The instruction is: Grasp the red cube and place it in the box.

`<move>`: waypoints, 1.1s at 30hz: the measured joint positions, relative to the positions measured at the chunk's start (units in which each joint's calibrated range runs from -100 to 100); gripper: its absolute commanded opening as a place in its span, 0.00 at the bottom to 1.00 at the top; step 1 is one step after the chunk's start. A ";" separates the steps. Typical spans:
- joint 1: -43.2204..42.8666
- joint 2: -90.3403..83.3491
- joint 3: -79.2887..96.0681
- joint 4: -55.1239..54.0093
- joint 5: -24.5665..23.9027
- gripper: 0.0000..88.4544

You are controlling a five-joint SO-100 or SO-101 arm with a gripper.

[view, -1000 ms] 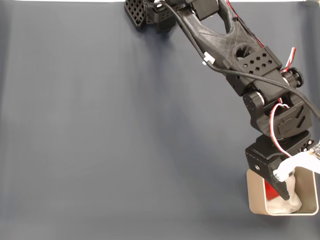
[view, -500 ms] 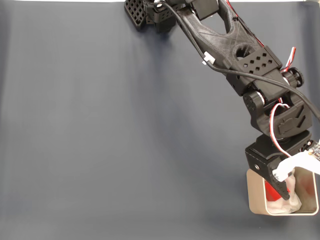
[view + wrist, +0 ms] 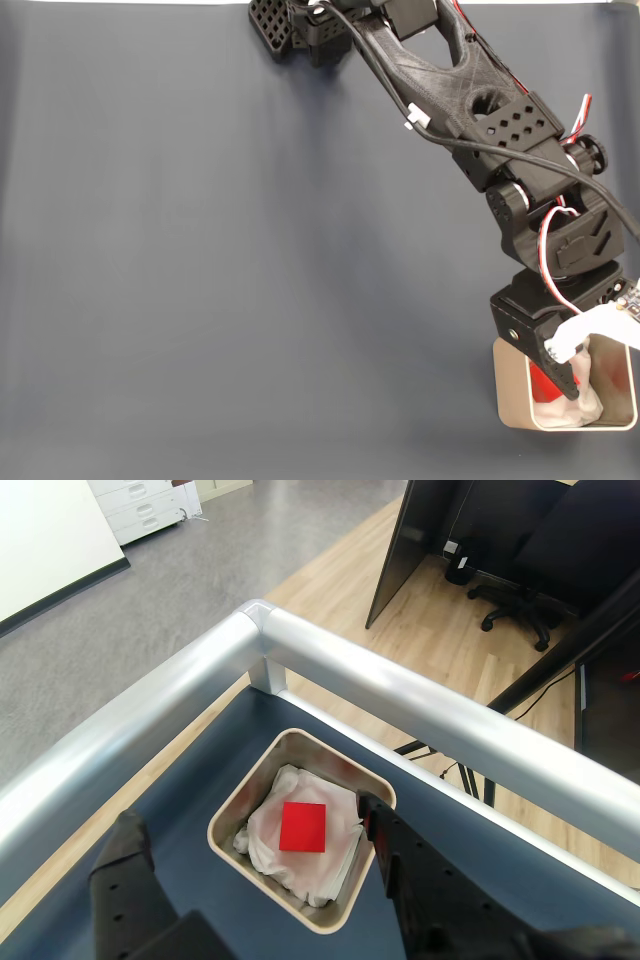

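In the fixed view we are looking down on a dark blue table (image 3: 200, 260). The black arm (image 3: 480, 110) is reaching from the top edge down toward the lower right corner, with red and white wires looping along its lower joints. Its gripper (image 3: 572, 378) is hanging over the box (image 3: 510, 405), which is sitting at the lower right of the table. Inside the box we are seeing a sliver of the red cube (image 3: 541, 378) just left of the dark finger, with crumpled white cloth (image 3: 580, 408) below it. From this view we cannot tell how the jaws stand.

In the wrist view we are looking down between the two dark fingers, one (image 3: 125, 875) at the lower left and the other (image 3: 405, 865) at the lower right. They are standing wide apart and holding nothing, so the gripper (image 3: 245, 825) is open. The box (image 3: 232, 825) is lying between them on the blue surface, and the red cube (image 3: 303, 827) is resting flat on the white cloth (image 3: 270, 845) inside it, apart from both fingers. Beyond the box a silver rail (image 3: 400, 695) is running along the table's edge, and past it we are seeing a wooden floor (image 3: 340, 580) and an office chair (image 3: 515, 605).
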 measured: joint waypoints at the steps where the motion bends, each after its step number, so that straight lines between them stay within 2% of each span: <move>1: 0.00 0.00 0.00 0.00 0.00 0.53; 11: 0.00 0.00 0.00 0.00 -0.05 0.52; 14: 0.00 0.00 0.00 0.00 -0.05 0.49; 17: 0.00 0.00 0.00 0.00 -0.05 0.41; 22: 0.37 0.00 0.00 0.00 -0.10 0.18; 26: 0.37 0.00 0.00 0.00 -0.39 0.05; 29: 0.30 0.00 0.00 0.00 -0.39 0.00; 33: 0.82 -0.96 1.90 0.00 -0.39 0.00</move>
